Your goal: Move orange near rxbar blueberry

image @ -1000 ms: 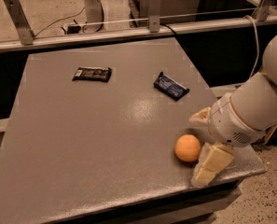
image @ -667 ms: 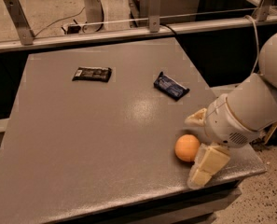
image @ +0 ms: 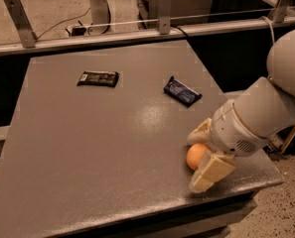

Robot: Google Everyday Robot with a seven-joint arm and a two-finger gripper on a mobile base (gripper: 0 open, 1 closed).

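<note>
The orange rests on the grey table near its front right corner. My gripper reaches in from the right, with one cream finger on the far side of the orange and the other on its near side. The fingers are closing but do not yet press against the fruit, and its right half is hidden between them. The rxbar blueberry, a dark blue wrapped bar, lies flat on the table beyond the orange, a short way from it.
A black-brown wrapped bar lies at the back middle of the table. The table's right edge and front edge run close to the gripper. A metal rail with posts stands behind the table.
My gripper has slid left over the orange, so the fruit now sits between the fingers, which have drawn closer together. The two bars have not moved.
</note>
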